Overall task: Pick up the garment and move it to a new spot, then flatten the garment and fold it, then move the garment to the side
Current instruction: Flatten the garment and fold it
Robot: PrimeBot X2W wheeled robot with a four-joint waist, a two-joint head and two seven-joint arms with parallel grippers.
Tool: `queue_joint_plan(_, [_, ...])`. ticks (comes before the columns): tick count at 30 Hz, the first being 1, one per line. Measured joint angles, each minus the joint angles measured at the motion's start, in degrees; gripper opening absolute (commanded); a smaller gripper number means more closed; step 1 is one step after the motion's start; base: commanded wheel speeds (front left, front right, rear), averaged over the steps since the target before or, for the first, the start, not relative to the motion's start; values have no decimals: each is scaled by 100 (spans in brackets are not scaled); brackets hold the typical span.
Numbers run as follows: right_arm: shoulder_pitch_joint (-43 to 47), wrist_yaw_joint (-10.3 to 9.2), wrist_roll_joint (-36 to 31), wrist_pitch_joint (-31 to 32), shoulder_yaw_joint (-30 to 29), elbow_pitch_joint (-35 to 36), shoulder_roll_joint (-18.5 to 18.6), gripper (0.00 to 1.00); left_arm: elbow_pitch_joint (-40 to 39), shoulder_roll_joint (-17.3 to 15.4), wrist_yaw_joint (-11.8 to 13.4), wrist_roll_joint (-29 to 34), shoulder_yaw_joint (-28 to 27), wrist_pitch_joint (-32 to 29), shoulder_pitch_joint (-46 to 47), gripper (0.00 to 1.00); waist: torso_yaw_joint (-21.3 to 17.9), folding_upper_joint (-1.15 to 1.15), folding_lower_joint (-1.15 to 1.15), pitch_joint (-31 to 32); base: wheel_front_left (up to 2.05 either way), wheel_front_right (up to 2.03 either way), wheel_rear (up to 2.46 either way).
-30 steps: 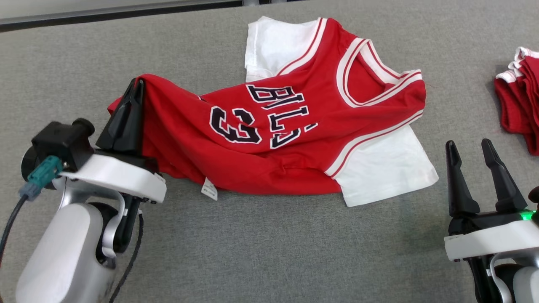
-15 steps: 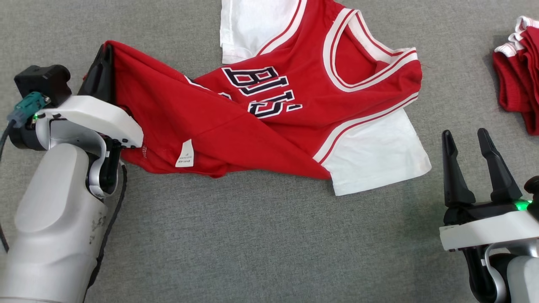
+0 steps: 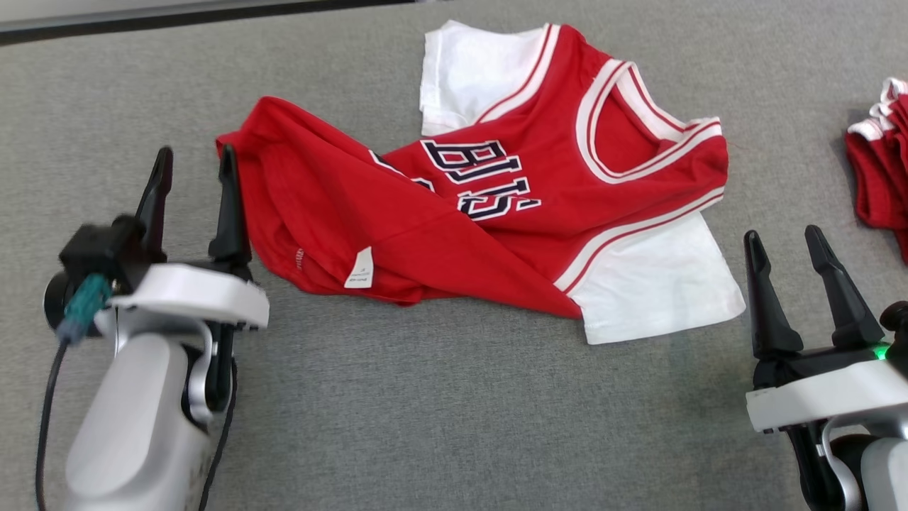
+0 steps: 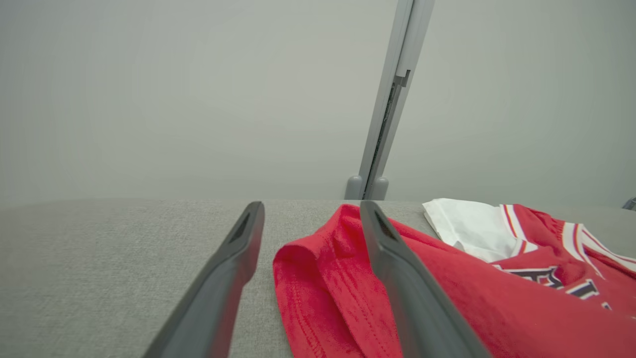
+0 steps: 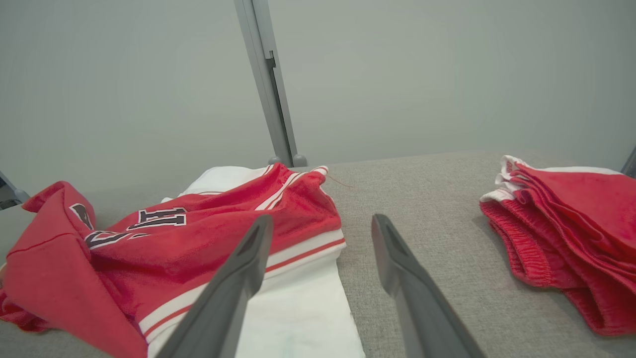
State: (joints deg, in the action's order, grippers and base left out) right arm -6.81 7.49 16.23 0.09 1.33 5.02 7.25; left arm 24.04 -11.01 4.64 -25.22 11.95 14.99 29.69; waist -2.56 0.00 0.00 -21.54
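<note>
Roughly mid-task: red-and-white jersey lies mid-tabletop, hem half flipped over the chest, lumpy. Judged one fold in; neatening, more folding and the move aside remain. Left pincer open at the hem edge, gripping nothing; right pincer open, empty. Chest lettering creased, not fully readable; care label print too small.

Wide-spread left pincer, right pincer likewise (both pointing up)

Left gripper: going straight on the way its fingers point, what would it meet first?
Probably the red jersey: its folded hem corner lies at and beyond the right finger of the open left gripper. Height over the cloth is unclear.
</note>
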Motion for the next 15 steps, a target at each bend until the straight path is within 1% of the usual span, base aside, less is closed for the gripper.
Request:
queue_joint_plan(4, [116, 0, -26, 78, 27, 7, 65, 100, -826, -40, 149, 279, -192, 0, -805, 100, 130, 0, 0, 228, 0, 0, 0])
queue_joint_plan(9, [298, 0, -42, 176, 89, 7, 151, 100, -1529, -45, 288, 479, -224, 1, -1692, 100, 257, 0, 0, 544, 0, 0, 0])
queue_joint_plan(10, [361, 0, -46, 203, 104, 12, 167, 100, -1727, -48, 352, 522, -196, 1, -1987, 100, 297, 0, 0, 670, 0, 0, 0])
queue_joint_plan(15, [574, 0, -43, 279, 119, 14, 207, 100, -2045, -71, 450, 561, -96, -144, -2522, 100, 369, 0, 0, 994, 0, 0, 0])
